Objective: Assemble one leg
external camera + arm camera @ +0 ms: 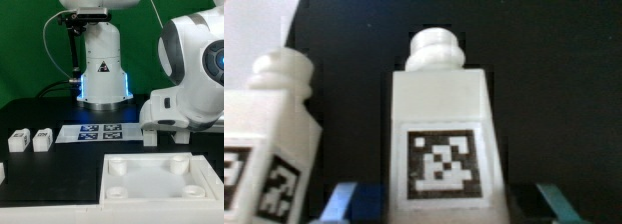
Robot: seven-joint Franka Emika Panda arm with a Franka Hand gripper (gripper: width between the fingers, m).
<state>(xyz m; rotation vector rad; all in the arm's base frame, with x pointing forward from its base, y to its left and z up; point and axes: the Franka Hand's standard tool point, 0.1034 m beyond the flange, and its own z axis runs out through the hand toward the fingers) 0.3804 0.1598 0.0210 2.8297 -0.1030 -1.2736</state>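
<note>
Nearest in the exterior view, a large white plate with round corner sockets lies on the black table. Behind it, toward that view's left, two small white legs lie side by side, near the marker board. In the wrist view the gripper is closed on the leg, its blue fingertips either side of it; the leg is lying on its side and gripped, its tag facing the camera. Another leg lies just beside it.

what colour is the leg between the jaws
White leg, black-and-white square tag; best in wrist view.
</note>
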